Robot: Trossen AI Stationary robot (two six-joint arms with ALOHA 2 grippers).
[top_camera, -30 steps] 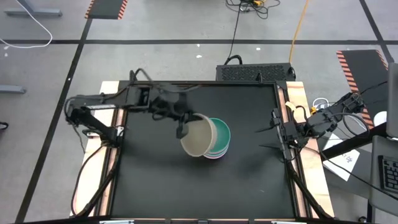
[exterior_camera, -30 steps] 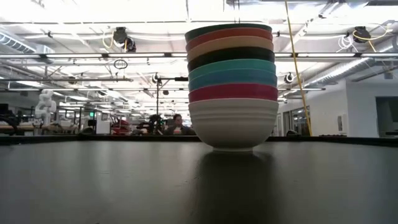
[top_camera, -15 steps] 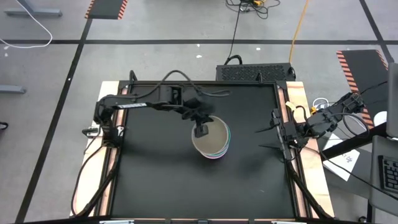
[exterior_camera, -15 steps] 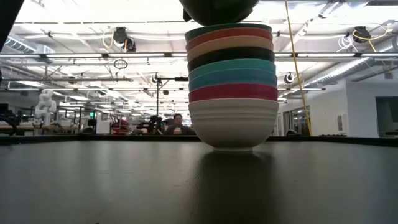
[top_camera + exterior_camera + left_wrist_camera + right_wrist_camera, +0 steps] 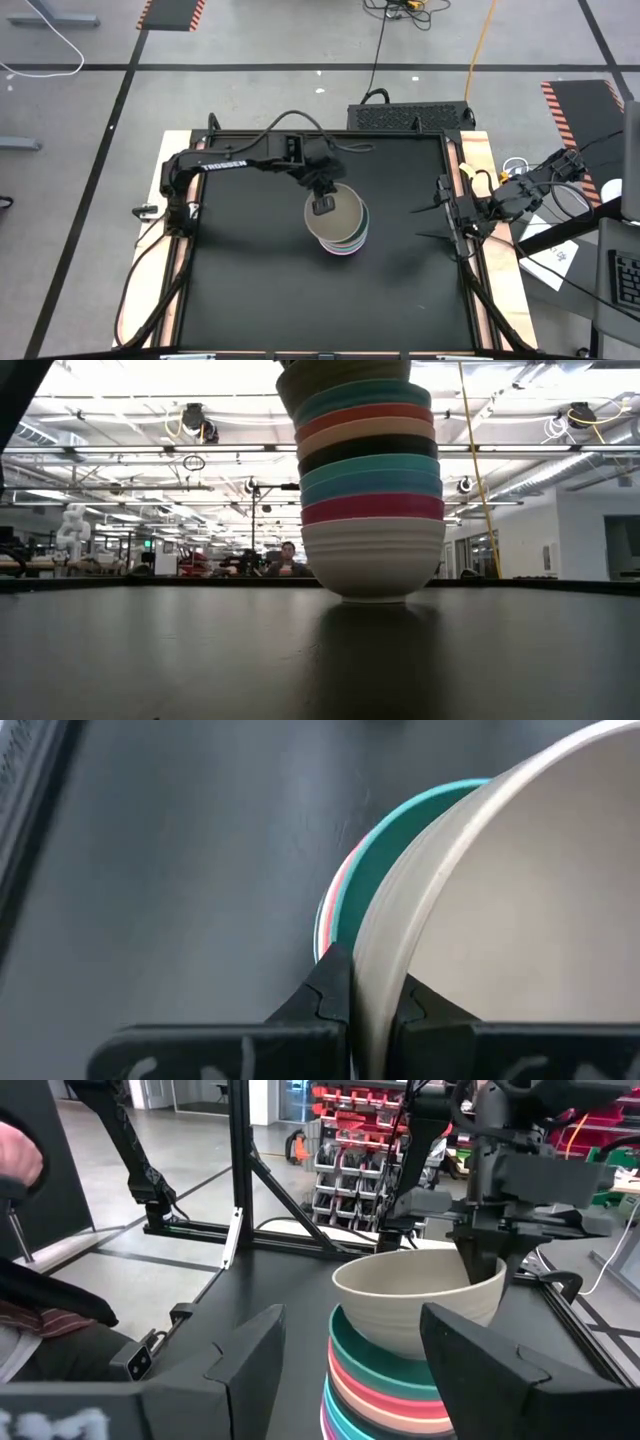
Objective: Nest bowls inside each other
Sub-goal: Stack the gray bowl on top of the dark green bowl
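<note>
Jaws of the left gripper (image 5: 365, 1005) are clenching on the rim of the olive-grey bowl (image 5: 338, 211), one finger inside the wall and one outside, and are holding it tilted over the stack of bowls (image 5: 372, 510). That stack is sitting near the middle of the black surface (image 5: 250, 290): a white bowl at the bottom, then magenta, light blue, teal, black, peach, red-pink and dark green, each nested in the one below. In the right wrist view the held bowl is hanging partly inside the top of the stack, its far side riding higher than its near side, so it is not seated yet.

This looks like the last nesting step, with no loose bowls showing on the surface. By my judgement the next move is asking for the bowl to be levelled and centred over the stack, lowered until its wall is resting in the green one, and only then let go; releasing it while tilted could leave it cocked or nudge the tall stack.

Open surface is lying all round the stack, well away from the raised edges. The right gripper (image 5: 447, 212) is waiting at the right edge with its jaws spread wide and holding nothing, well apart from the work.
</note>
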